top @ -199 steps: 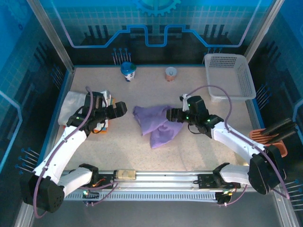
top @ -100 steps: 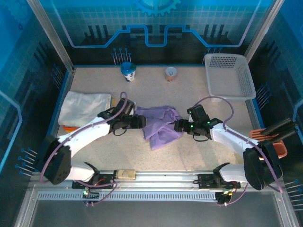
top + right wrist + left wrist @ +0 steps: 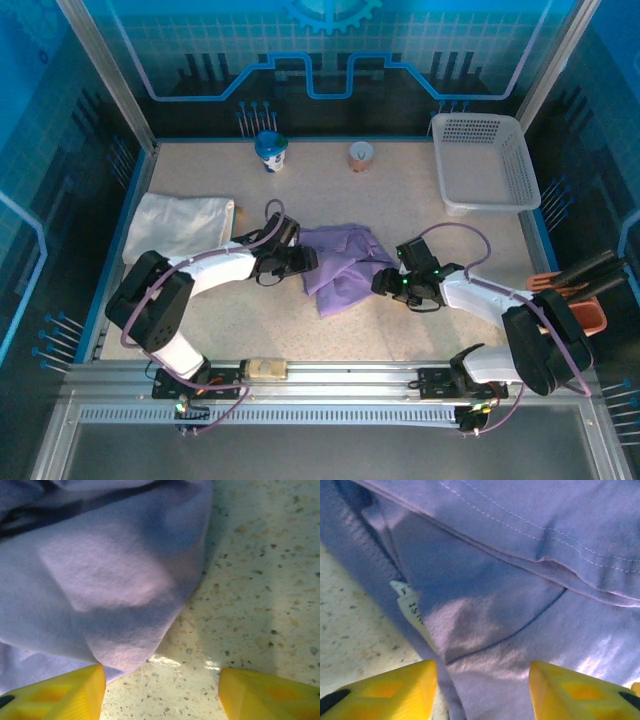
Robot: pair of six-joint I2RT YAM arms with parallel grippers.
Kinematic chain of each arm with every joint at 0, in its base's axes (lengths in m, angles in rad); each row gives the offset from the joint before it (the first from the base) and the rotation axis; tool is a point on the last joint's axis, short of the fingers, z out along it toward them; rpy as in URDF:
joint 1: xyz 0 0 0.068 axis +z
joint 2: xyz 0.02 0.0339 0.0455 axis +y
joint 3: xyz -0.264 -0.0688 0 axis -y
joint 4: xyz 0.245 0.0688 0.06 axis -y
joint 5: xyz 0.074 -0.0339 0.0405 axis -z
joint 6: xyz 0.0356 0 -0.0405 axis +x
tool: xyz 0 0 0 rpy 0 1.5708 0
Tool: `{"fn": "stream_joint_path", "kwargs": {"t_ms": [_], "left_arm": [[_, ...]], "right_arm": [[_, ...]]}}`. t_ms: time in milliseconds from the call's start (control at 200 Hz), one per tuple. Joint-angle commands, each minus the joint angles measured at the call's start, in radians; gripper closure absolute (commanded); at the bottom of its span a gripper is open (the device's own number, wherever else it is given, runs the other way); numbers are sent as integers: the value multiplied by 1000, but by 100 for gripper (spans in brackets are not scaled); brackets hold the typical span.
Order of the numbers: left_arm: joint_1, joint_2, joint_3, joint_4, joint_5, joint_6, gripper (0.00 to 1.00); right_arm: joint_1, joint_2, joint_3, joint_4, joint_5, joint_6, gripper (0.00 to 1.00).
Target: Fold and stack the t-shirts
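Your left pincer sits low at the left edge of the lavender t-shirt, which lies crumpled in the middle of the table between the two arms. In the left wrist view its yellow fingers stand spread, with purple cloth lying in the gap between them and a small white neck label ahead of the left finger's tip; they are not pinching anything, though you cannot tell from here whether the tips brush the fabric. Your right pincer is down at the shirt's right edge, also spread. In the right wrist view one of its fingers is at the hem of the cloth and the other is over bare speckled table. The white t-shirt lies flat near the left wall, well apart from the purple one. The white lattice basket stands in the far right corner, and two small cups are at the far edge.
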Motion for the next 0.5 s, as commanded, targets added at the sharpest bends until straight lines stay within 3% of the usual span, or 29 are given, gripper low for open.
{"fn": "stream_joint_path", "kwargs": {"t_ms": [0, 95, 210, 370, 430, 495], "left_arm": [[-3, 44, 14, 73, 43, -43, 54], [-3, 74, 33, 73, 45, -46, 61], [-3, 67, 53, 40, 24, -31, 81], [7, -4, 115, -92, -23, 34, 100], [8, -40, 144, -157, -50, 65, 100], [14, -79, 176, -219, -72, 91, 100]], "right_arm": [[45, 90, -9, 199, -66, 47, 42], [46, 97, -3, 233, -56, 59, 52], [45, 73, 3, 235, -30, 54, 65], [45, 3, 29, 208, 12, 1, 93], [44, -21, 38, 182, 32, -10, 95], [46, -41, 43, 154, 35, -30, 87]]}}
